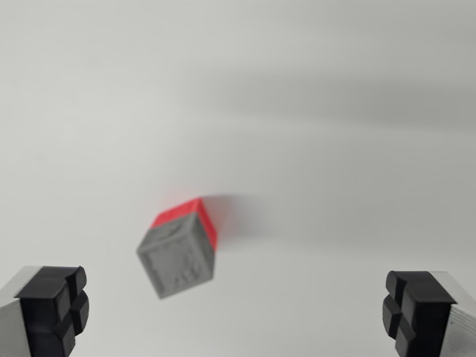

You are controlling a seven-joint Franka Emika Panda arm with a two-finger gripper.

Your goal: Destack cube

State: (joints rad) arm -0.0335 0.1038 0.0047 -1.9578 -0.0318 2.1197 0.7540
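While the gripper [238,309] stood wide apart and empty, the grey cube [177,262], atop a red cube [195,216], lay left of frame centre.

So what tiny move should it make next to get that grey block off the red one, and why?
Probably a small shift toward the wrist view's left before going down. The grey cube sits on the red cube, left of the midpoint between the open fingers, so the gripper isn't centred over it. The cube also looks turned relative to the fingers, so a slight wrist twist may help.
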